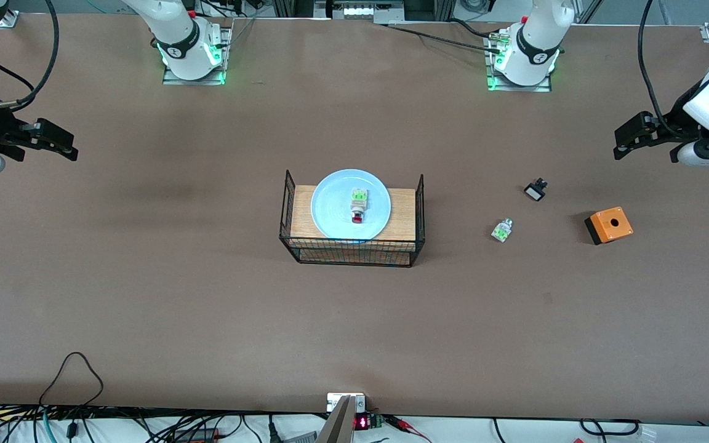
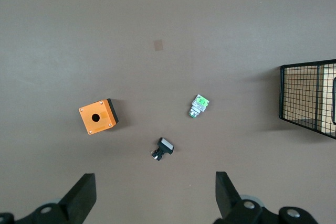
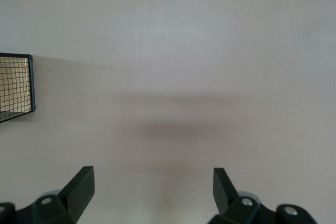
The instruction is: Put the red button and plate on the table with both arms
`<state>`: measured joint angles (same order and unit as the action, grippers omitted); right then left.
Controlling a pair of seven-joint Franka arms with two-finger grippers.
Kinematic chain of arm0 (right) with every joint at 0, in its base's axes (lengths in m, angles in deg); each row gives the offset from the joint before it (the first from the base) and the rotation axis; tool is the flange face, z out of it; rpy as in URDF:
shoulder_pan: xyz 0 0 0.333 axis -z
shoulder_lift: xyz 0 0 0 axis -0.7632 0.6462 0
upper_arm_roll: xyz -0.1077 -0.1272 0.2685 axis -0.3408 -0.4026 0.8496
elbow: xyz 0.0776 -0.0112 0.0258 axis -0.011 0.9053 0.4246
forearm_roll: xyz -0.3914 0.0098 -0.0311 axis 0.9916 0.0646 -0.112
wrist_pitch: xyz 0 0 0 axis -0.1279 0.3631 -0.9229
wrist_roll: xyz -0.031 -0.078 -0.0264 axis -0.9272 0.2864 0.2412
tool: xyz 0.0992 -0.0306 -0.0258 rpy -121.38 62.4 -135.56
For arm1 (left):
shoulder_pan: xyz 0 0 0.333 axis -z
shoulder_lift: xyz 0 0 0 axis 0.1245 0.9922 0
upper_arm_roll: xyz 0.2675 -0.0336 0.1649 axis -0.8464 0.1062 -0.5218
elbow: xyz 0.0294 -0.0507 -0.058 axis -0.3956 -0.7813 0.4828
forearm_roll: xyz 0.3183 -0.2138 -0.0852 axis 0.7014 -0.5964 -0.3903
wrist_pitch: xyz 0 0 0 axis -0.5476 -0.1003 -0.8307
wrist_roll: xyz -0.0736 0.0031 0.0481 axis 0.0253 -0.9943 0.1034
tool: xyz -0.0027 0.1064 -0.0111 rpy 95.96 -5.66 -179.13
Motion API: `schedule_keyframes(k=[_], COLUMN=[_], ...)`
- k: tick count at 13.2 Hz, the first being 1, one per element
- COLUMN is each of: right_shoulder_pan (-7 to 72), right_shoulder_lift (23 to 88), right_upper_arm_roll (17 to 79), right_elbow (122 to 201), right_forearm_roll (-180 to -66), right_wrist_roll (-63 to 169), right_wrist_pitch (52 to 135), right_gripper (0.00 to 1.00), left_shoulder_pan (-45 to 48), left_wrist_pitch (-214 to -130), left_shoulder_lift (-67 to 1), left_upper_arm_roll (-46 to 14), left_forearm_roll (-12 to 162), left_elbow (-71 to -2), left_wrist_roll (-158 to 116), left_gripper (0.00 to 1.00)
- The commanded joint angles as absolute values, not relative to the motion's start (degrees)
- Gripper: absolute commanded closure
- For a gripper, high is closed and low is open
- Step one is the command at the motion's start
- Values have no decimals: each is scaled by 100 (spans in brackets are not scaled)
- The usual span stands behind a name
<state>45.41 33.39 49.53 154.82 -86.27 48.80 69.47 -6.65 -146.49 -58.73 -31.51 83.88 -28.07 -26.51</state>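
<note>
Front view: at the centre of the frame a black wire rack (image 1: pixel 352 237) with a wood top stands on the brown table (image 1: pixel 207 307). The pale blue plate (image 1: pixel 330 209) lies on that wood top, and the red button (image 1: pixel 359 205) lies on the plate, its red cap toward the lower edge of the frame. In the right half of the frame a small black piece (image 1: pixel 535 190), a green-and-clear piece (image 1: pixel 502 230) and an orange box (image 1: pixel 609 225) with a hole sit apart on the table. The left tool (image 1: pixel 620 143) hangs at the right edge, the right tool (image 1: pixel 66 147) at the left edge; both arms wait.

Left wrist view: the left tool (image 2: pixel 156 195) has its fingers wide apart and holds nothing, above bare table. The orange box (image 2: pixel 97 117), black piece (image 2: pixel 163 148) and green-and-clear piece (image 2: pixel 198 105) show mid-frame, the rack (image 2: pixel 310 98) at the right edge.

Right wrist view: the right tool (image 3: pixel 154 190) has its fingers wide apart and holds nothing over bare table. A corner of the rack (image 3: pixel 16 87) shows at the left edge.
</note>
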Motion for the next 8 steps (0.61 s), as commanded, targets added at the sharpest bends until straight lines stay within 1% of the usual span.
schedule_keyframes(k=[1,8], right_shoulder_pan=[4535,4535], right_shoulder_lift=[3307,3307], right_upper_arm_roll=[4956,4956], right_elbow=[15442,15442], right_forearm_roll=[-8602,-8594], right_wrist_roll=[4856,4856], right_wrist_pitch=[6926,6926], right_gripper=[0,0], left_shoulder_pan=[-654,-636], left_wrist_pitch=[-14549,-14540], left_shoulder_lift=[-5776,-5767], left_upper_arm_roll=[-3130,-3121], left_forearm_roll=[8427,8418], left_elbow=[-2591,-2591], left_wrist_roll=[-2600,-2591], left_gripper=[0,0])
